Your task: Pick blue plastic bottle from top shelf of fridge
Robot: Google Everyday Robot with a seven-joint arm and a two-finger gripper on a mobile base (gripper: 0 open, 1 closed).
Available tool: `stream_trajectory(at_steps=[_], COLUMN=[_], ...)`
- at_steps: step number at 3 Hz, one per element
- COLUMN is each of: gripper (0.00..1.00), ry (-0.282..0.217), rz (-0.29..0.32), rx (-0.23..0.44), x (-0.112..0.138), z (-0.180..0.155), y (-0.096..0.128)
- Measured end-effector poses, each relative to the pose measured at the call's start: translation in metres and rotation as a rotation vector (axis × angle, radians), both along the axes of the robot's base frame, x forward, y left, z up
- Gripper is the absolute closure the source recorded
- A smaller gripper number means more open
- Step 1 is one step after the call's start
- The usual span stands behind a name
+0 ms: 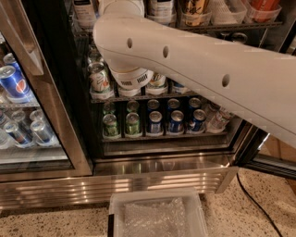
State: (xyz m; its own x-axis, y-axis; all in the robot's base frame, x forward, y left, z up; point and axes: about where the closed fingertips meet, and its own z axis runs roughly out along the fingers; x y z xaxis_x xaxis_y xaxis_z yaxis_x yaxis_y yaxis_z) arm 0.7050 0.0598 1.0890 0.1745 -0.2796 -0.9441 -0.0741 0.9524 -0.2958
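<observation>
The fridge [162, 162] stands open in front of me, with black inner walls and a ribbed steel base. Its top shelf [226, 25] is a dark wire rack along the top edge, holding clear trays and tall bottles. Only the lower parts of two white-labelled bottles show, one left of my arm [84, 9] and one right of it [162, 7]. I cannot tell which is the blue plastic bottle. My white arm [185, 60] crosses from the right up to the top edge. The gripper is out of view above the frame.
Wire racks below hold several drink cans [152, 122] and a crinkled clear bottle [217, 119]. An amber bottle [194, 9] stands on the top shelf. A closed glass door [32, 92] with cans is left. A white bin [157, 215] and a black cable [252, 199] lie on the floor.
</observation>
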Motion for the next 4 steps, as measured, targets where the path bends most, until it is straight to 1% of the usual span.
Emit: stream_trajectory(at_steps=[1,2,3,4], gripper=[1.0,1.0,1.0,1.0], ry=[-0.026,-0.06,-0.092,-0.113], rz=[0.023,0.056,0.088,0.122], rx=[-0.014,-0.011,0.001,0.023], x=[-0.009,-0.018,-0.027,-0.037], z=[0.015,0.035,0.053,0.064], y=[0.002,0.007,0.014,0.018])
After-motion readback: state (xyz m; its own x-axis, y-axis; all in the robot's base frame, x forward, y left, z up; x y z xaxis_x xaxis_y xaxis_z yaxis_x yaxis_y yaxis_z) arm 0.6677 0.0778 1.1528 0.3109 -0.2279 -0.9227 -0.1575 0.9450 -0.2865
